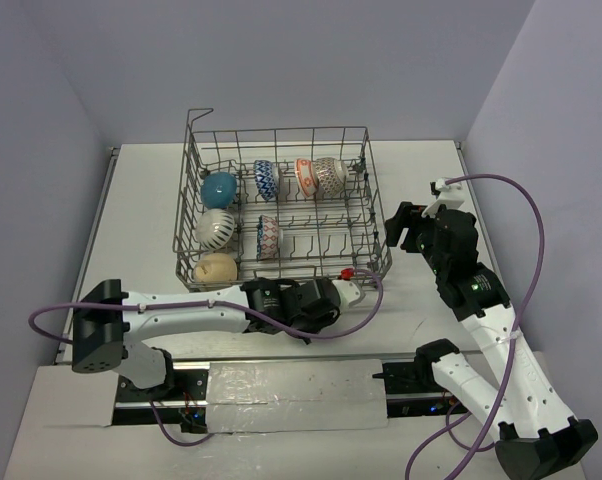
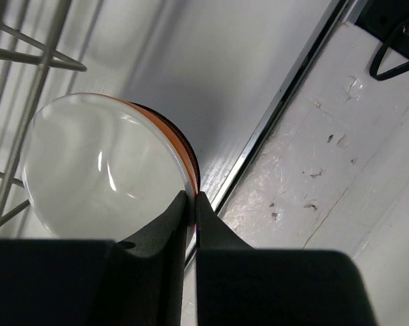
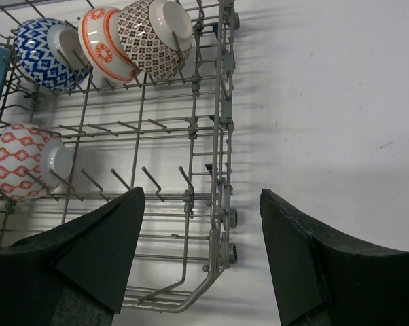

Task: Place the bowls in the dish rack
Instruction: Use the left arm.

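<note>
This looks like a robotics lab test cell, not a lived-in kitchen. A plain white desk (image 1: 431,180) is boxed in on three sides by bare pale-violet walls (image 1: 281,60). Two white-and-black robot arms are bolted at its near edge, the left arm (image 1: 181,308) and the right arm (image 1: 491,320). Purple cables (image 1: 526,200) loop loose from them, and a silvery taped-down sheet (image 1: 291,395) lies between their bases. The homely things here are a wire dish rack (image 1: 281,131) and the patterned bowls (image 1: 219,188) propped in it.
</note>
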